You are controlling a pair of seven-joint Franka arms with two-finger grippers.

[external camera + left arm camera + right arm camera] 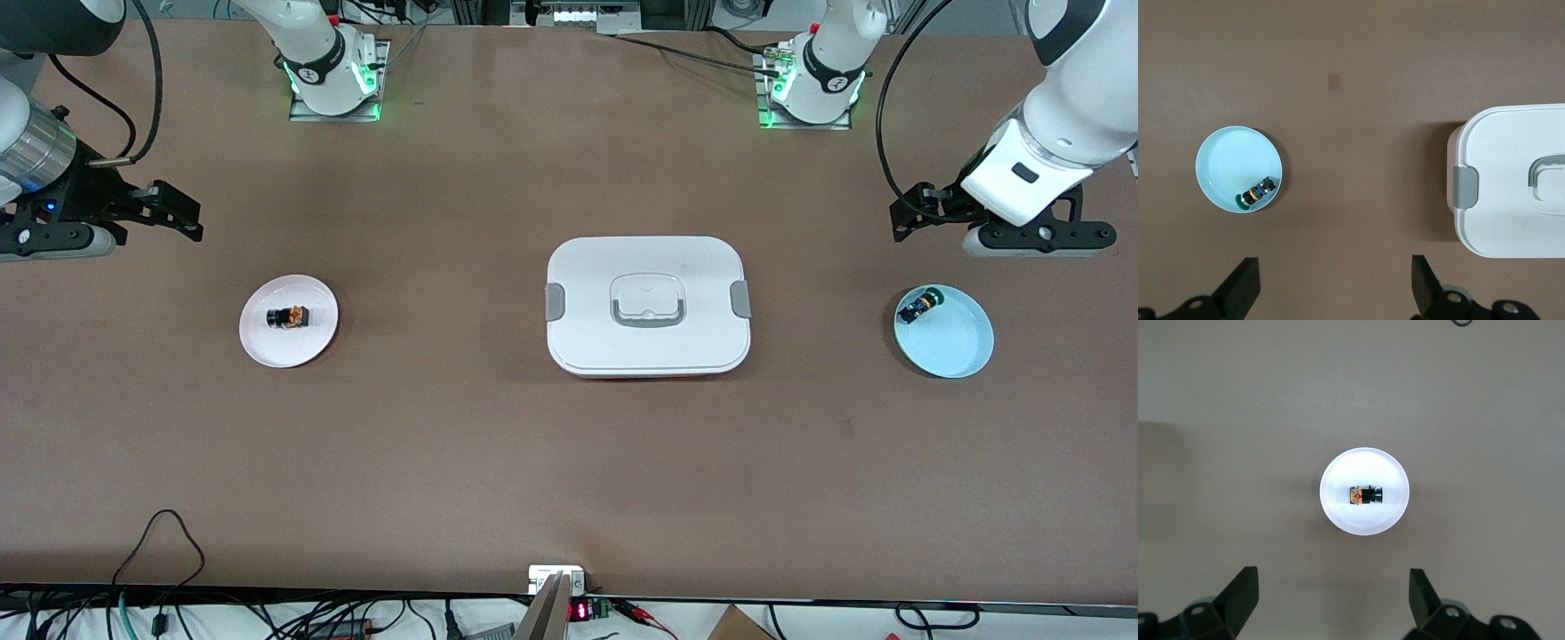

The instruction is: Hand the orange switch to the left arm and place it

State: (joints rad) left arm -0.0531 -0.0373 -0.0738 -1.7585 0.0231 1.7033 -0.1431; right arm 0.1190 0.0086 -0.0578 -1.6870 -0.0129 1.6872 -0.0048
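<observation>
The orange switch lies on its side on a small white plate toward the right arm's end of the table. It shows in the right wrist view in the middle of that plate. My right gripper hangs open and empty above the table beside the plate; its jaws stand wide apart. The white box sits closed at the table's middle. My left gripper is open and empty, up over the table by a light blue plate.
The light blue plate toward the left arm's end holds a small black switch with a green cap, also in the left wrist view. The box's end with its grey latch shows there too.
</observation>
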